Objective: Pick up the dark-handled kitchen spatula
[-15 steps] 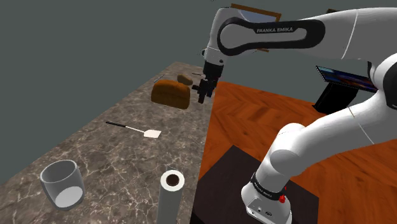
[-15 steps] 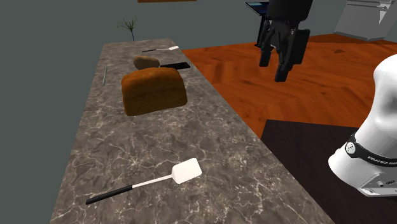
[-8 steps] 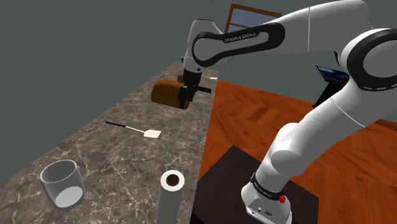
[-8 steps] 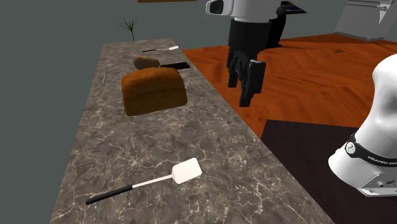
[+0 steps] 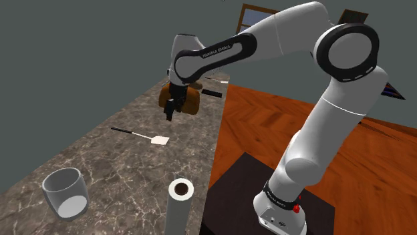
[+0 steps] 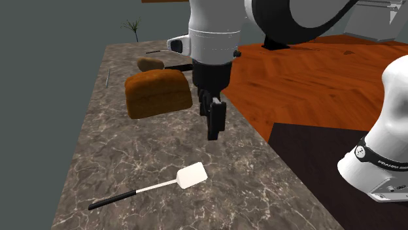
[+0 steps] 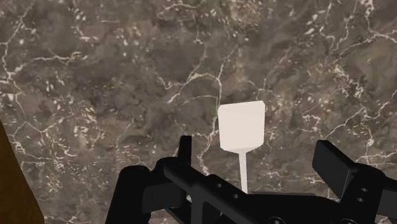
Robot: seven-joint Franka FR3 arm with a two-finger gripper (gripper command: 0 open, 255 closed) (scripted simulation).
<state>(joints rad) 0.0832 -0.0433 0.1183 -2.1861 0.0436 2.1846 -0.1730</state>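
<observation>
Two fingers (image 7: 332, 159) of the end effector (image 6: 214, 132) stand apart — empty — above the spatula (image 7: 241, 126).

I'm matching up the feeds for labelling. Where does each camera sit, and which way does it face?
Shoulder view: beside and behind the stand, looking down along the counter; the whole arm shows.
Second exterior view: lower, closer, facing the same way; the arm's base and hanging jaws show.
Wrist view: on the hand, facing down at the spatula; open jaws show.
Shared: both exterior views show spatula and loaf.
</observation>
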